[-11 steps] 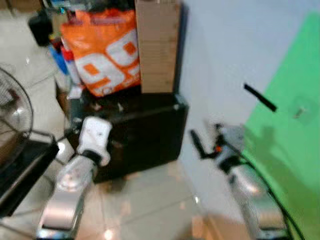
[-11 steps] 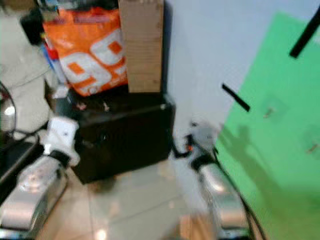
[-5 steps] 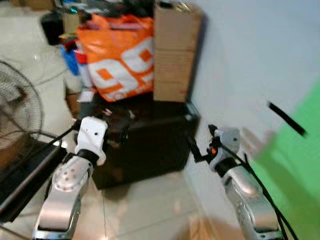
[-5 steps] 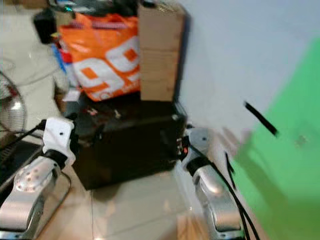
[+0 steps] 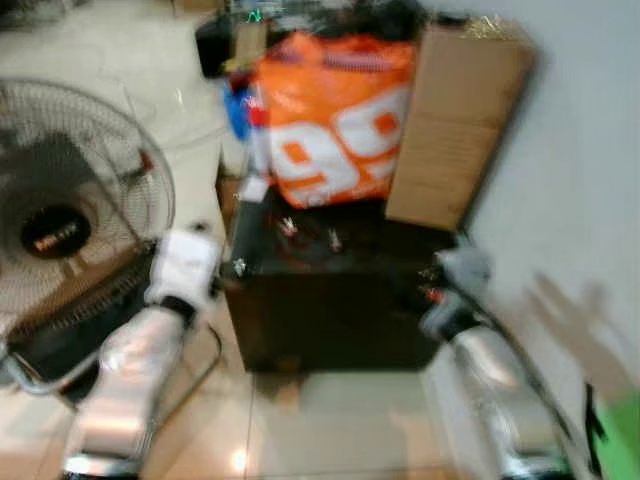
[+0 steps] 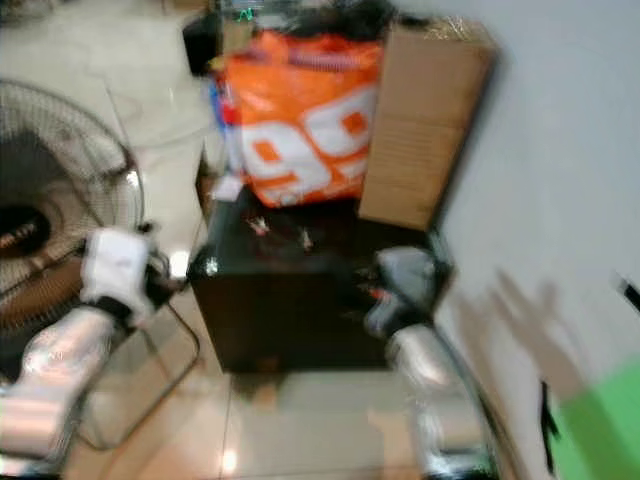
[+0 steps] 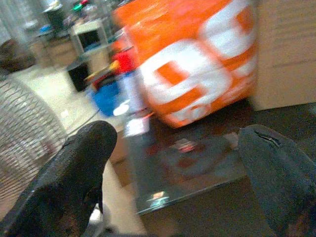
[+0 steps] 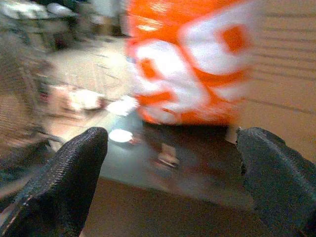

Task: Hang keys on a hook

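Note:
The views are blurred. Small key-like objects [image 5: 290,226] lie on top of a black box [image 5: 330,320], in front of an orange bag [image 5: 340,120]. In the left wrist view a small reddish object [image 7: 185,145] lies on that dark top. My left gripper [image 7: 177,143] is open and empty, at the box's left front corner. My right gripper [image 8: 173,143] is open and empty too, at the box's right front corner, with small items [image 8: 168,159] lying ahead of it. A green panel [image 6: 600,440] shows at the lower right, with a short black bar [image 6: 628,290] on the wall above it.
A cardboard box [image 5: 455,130] leans against the white wall [image 5: 590,180] beside the orange bag. A standing fan [image 5: 70,220] is at the left, with its base on the tiled floor [image 5: 330,420]. Clutter sits behind the bag.
The camera has swung left: the green panel and black bar slid to the right edge and the fan came into view. Both arms keep their pose relative to my body.

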Motion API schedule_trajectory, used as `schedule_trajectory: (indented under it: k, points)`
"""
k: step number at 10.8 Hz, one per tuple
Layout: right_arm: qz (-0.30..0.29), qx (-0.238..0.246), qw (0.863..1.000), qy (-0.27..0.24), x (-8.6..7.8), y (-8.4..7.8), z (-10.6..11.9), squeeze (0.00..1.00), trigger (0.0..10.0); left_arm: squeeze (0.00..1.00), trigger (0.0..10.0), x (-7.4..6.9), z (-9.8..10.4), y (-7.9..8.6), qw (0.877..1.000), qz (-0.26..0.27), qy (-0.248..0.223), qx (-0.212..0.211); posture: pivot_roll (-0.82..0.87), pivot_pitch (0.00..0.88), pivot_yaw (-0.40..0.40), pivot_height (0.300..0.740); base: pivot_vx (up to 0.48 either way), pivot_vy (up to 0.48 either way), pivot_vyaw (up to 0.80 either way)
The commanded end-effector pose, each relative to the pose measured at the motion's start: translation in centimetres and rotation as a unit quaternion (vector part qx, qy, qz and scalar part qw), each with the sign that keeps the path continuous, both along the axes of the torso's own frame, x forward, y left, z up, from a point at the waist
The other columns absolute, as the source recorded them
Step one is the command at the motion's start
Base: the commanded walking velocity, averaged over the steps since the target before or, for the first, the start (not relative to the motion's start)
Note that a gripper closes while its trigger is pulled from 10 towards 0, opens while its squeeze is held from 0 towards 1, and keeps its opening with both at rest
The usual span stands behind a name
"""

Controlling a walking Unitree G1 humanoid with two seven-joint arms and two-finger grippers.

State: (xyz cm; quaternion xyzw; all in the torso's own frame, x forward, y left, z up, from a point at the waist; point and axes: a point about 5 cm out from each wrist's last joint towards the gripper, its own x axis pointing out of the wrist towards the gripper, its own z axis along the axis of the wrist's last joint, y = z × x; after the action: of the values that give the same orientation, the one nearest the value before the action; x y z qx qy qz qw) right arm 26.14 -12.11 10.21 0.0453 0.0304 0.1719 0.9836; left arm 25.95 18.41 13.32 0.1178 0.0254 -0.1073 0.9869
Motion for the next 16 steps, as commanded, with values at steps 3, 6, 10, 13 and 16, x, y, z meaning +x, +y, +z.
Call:
schedule_trajectory:
  k: [3, 6, 10, 13, 16]
  points:
    - [-0.022, -0.015, 1.0, -0.006, -0.22, -1.77, 0.05, 1.0, 10.0, 0.0, 10.0, 0.22, 0.26, -1.24, 1.0, -0.02, -0.005, -0.007, -0.06, 0.0, 0.006, 0.74, 0.388, 0.0, 0.0]
    - [-0.024, -0.016, 1.0, -0.008, -0.2, -1.79, 0.15, 1.0, 10.0, 0.0, 10.0, 0.3, 0.22, -1.42, 1.0, -0.023, -0.005, -0.008, -0.06, 0.0, 0.004, 0.74, 0.379, 0.0, 0.0]
    - [-0.018, -0.02, 1.0, -0.009, -0.07, -1.8, 0.22, 1.0, 10.0, 0.0, 10.0, 0.36, 0.17, -1.55, 1.0, -0.024, -0.006, -0.01, -0.05, 0.0, -0.001, 0.74, 0.39, 0.0, 0.0]
    - [-0.009, -0.023, 1.0, -0.01, -0.28, -1.62, 0.21, 1.0, 10.0, 0.0, 10.0, 0.36, 0.12, -1.55, 1.0, -0.029, -0.005, -0.008, -0.05, 0.0, 0.002, 0.74, 0.385, 0.0, 0.0]
    - [-0.004, -0.031, 0.999, -0.012, -0.26, -1.62, 0.24, 1.0, 10.0, 0.0, 10.0, 0.29, 0.11, -1.55, 0.999, -0.031, -0.006, -0.006, -0.05, 0.0, 0.001, 0.74, 0.394, 0.0, 0.71]
